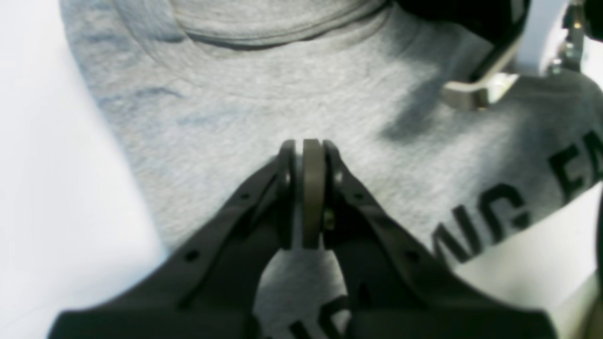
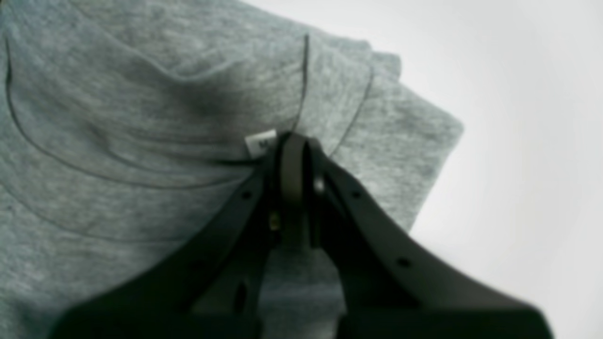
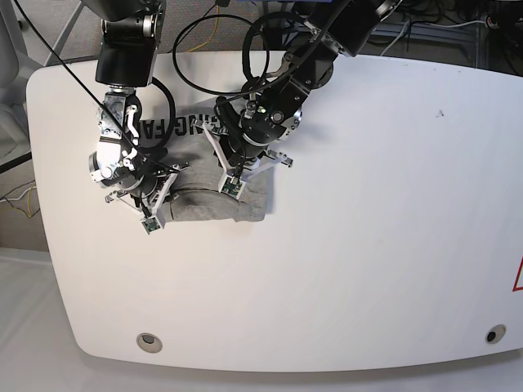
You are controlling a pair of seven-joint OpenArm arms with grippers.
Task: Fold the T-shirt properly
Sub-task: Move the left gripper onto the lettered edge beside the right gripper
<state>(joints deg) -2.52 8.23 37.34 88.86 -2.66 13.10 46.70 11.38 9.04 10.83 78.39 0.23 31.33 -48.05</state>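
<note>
Heather-grey cotton T-shirt (image 3: 214, 200) lies bunched on the white surface (image 3: 368, 204), beneath both grippers. Left gripper (image 1: 306, 146): jaws together above the lettered fabric. Right gripper (image 2: 293, 141): jaws together, beside small white tag (image 2: 260, 141).

T-shirt bunched at the surface's far left

The T-shirt (image 3: 208, 175) lay on the surface (image 3: 368, 212), the right claw (image 3: 149, 219) over its left edge and the left claw (image 3: 231, 186) over its middle.
</note>
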